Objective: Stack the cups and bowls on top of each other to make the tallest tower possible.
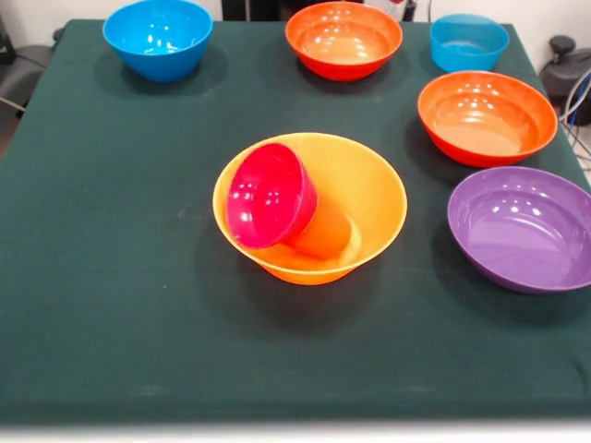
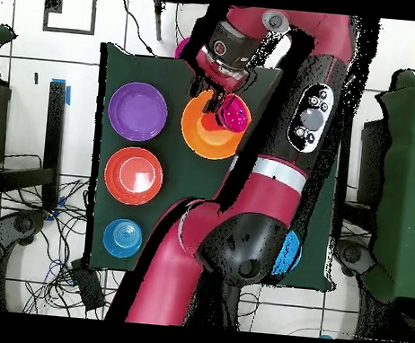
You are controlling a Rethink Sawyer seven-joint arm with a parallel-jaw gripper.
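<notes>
The large yellow-orange bowl stands mid-table as the tower's base. A small magenta bowl leans tilted inside it against the left wall, with its opening facing the camera. An orange shape lies under it in the bowl; I cannot tell if it is the cup. The front view shows no gripper. In the overhead view the arm's end, the gripper, hangs over the yellow-orange bowl next to the magenta bowl.
In the front view, a blue bowl stands far left. An orange-red bowl and a small blue bowl stand at the far edge. Another orange-red bowl and a purple bowl are on the right.
</notes>
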